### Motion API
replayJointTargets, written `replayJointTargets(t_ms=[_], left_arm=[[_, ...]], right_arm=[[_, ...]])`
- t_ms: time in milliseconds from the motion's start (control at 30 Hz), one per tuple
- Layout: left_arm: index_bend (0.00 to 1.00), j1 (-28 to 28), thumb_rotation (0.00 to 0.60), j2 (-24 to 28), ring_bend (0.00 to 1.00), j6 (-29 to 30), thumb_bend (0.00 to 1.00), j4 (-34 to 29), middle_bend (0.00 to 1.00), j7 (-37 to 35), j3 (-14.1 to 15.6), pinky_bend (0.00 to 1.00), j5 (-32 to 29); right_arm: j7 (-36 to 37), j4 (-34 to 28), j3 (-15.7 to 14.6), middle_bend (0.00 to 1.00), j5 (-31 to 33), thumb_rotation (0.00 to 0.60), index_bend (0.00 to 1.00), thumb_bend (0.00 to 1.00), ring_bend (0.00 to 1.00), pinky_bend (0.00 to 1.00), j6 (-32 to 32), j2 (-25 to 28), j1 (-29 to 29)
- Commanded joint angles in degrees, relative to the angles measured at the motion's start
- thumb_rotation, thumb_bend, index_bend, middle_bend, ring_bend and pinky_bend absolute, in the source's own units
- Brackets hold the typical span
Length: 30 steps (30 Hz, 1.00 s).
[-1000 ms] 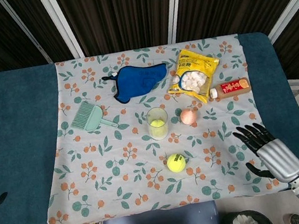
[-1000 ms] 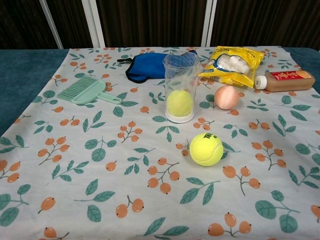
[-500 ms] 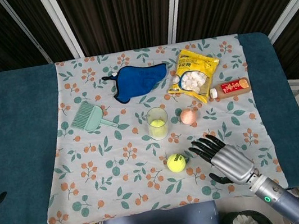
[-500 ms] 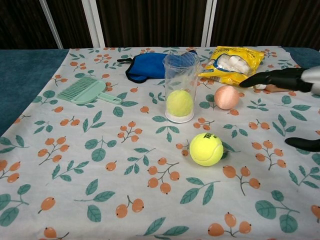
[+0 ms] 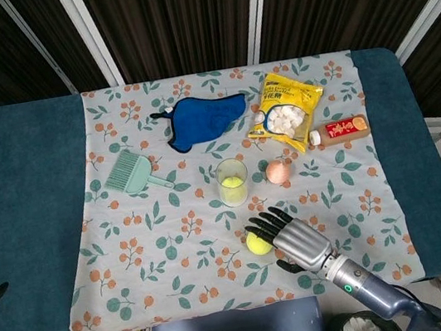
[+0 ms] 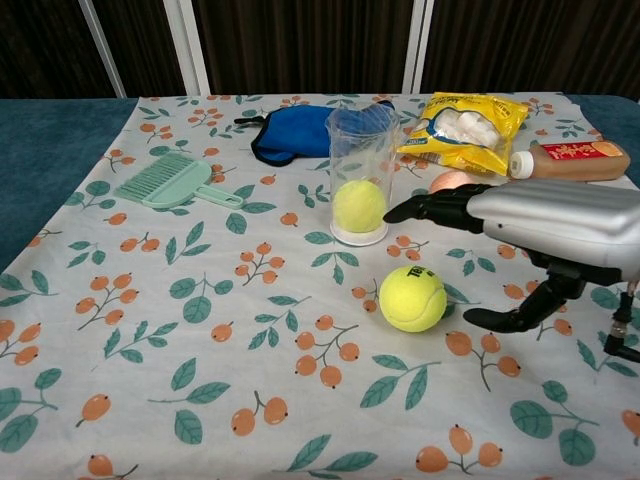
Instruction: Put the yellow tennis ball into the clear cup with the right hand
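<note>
Above tennis ball (image 6: 412,298) | right hand (image 6: 540,225) spread | second ball inside cup (image 6: 359,175)

Lighting is bright, even and diffuse from overhead in both views. Shadows are soft: a faint one lies under the right hand (image 6: 540,225) and beside the ball (image 6: 412,298). The hand's metal shows mild glare. Focus is sharp; the background beyond is dark.
</note>
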Motion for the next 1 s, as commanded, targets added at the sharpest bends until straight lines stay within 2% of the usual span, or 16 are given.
replayJointTargets(t_ms=[33,500,733,867,1000], left_arm=[[0.13,0.0,0.6,0.0,0.0,0.1,0.0,0.0,0.0,-0.1,-0.1,0.03,-0.1],[0.13,0.0,0.6,0.2,0.0,-0.4,0.0,0.1,0.0,-0.5,-0.4,0.03,-1.0],[0.13,-0.1,0.6,0.2,0.0,-0.9,0.0,0.1,0.0,-0.5,-0.5,0.03,-1.4],[0.13,-0.1,0.6,0.3,0.0,-0.9,0.0,0.1,0.0,-0.6,-0.6,0.03,-1.6],[0.14,-0.1,0.6,0.4,0.0,-1.0,0.0,0.0,0.0,-0.7,-0.6,0.03,-1.9]], right_arm=[[-0.8,1.4,0.3,0.07,1.6,0.6,0.02,0.43,0.07,0.02,-1.2,-1.6,1.0],[-3.1,7.2,0.4,0.07,6.7,0.6,0.02,0.43,0.13,0.02,-3.6,-8.2,3.7],[-3.5,9.7,0.2,0.13,8.4,0.6,0.03,0.43,0.21,0.05,-3.6,-10.2,4.2],[-3.7,11.0,0.0,0.17,8.7,0.6,0.07,0.43,0.26,0.08,-3.7,-11.2,4.7],[-3.7,11.8,-0.3,0.24,8.4,0.6,0.18,0.43,0.34,0.12,-3.0,-12.0,5.0]])
